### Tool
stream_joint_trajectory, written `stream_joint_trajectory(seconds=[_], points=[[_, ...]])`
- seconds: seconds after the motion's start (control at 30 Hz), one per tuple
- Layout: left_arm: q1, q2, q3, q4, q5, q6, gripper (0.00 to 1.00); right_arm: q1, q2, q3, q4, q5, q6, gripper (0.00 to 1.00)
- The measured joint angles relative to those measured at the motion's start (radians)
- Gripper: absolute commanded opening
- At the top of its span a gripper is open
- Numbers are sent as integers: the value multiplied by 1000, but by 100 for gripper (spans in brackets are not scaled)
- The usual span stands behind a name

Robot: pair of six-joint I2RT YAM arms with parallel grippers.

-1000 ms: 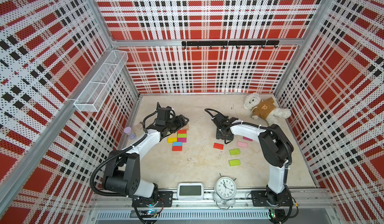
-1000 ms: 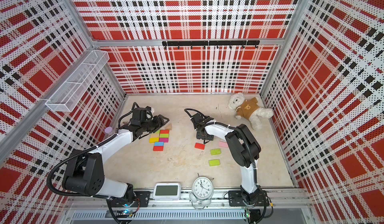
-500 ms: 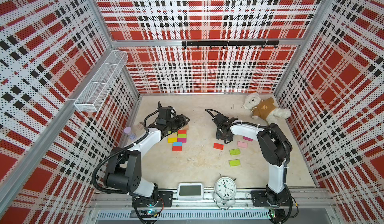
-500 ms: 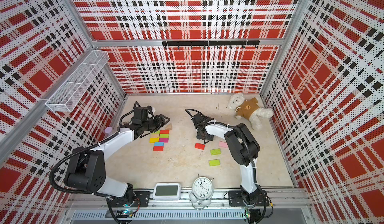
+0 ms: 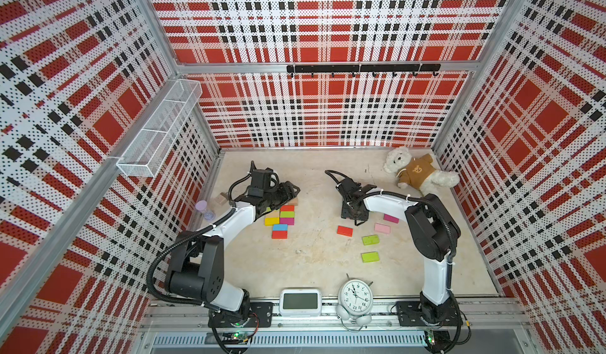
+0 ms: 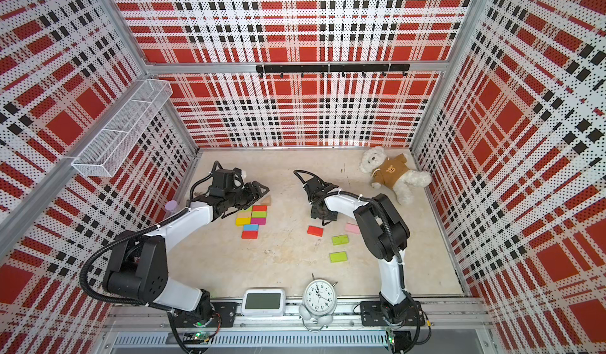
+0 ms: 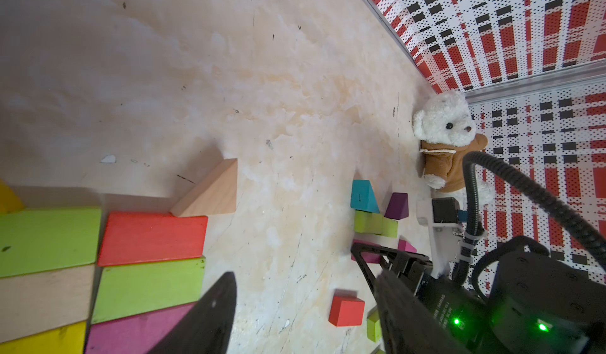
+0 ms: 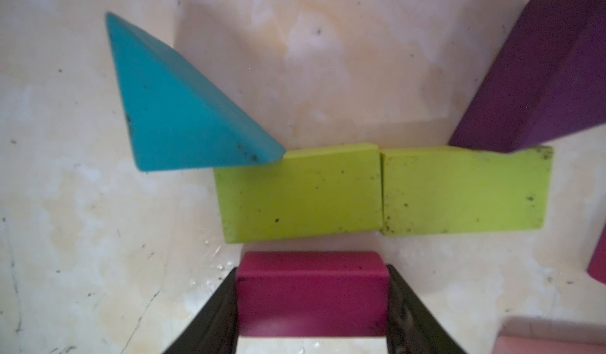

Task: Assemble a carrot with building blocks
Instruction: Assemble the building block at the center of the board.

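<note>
Right side: your right gripper (image 8: 311,268) is pinching a magenta brick (image 8: 311,296), one finger flat on each short end. The brick is held low, just short of two lime bricks (image 8: 301,195) laid end to end and touching. Whether it rests on the table (image 5: 311,264) cannot be told. A teal wedge (image 8: 177,106) touches one outer corner of the lime pair, and a purple wedge (image 8: 541,83) touches the other.

Left side: your left gripper (image 7: 292,260) is spread with nothing between its fingers, beside a packed block cluster (image 5: 279,221). In that cluster a red-orange brick (image 7: 152,237), a lime brick (image 7: 147,290) and a second magenta one (image 7: 137,329) lie edge to edge. A plain wood wedge (image 7: 213,188) touches the red-orange brick's corner.

In both top views a loose red brick (image 5: 344,230), a pink brick (image 5: 382,228) and two more lime ones (image 5: 370,240) lie apart from each other near the right arm.
</note>
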Motion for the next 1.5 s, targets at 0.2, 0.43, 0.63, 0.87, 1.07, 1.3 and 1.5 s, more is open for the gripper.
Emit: stream_joint_trajectory(seconds=[0.2,0.43,0.63,0.87,1.07,1.3,1.5], points=[[0,9,0,1,0,-3,70,-2,8,12,0,0,-5,58],[-2,16,7,3,0,-5,70,-3,8,13,-2,-3,-5,59],[-5,18,15,6,0,-6,70,-6,11,17,-4,-6,-10,60],[-7,24,15,6,0,-6,70,-15,21,32,-2,-11,-25,67],[-11,31,19,6,0,-7,70,-20,23,34,-1,-14,-27,74],[-22,31,21,7,0,-10,70,-21,20,34,-2,-14,-27,76],[-36,31,30,7,-1,-11,70,-21,-21,28,-6,-15,-27,76]])
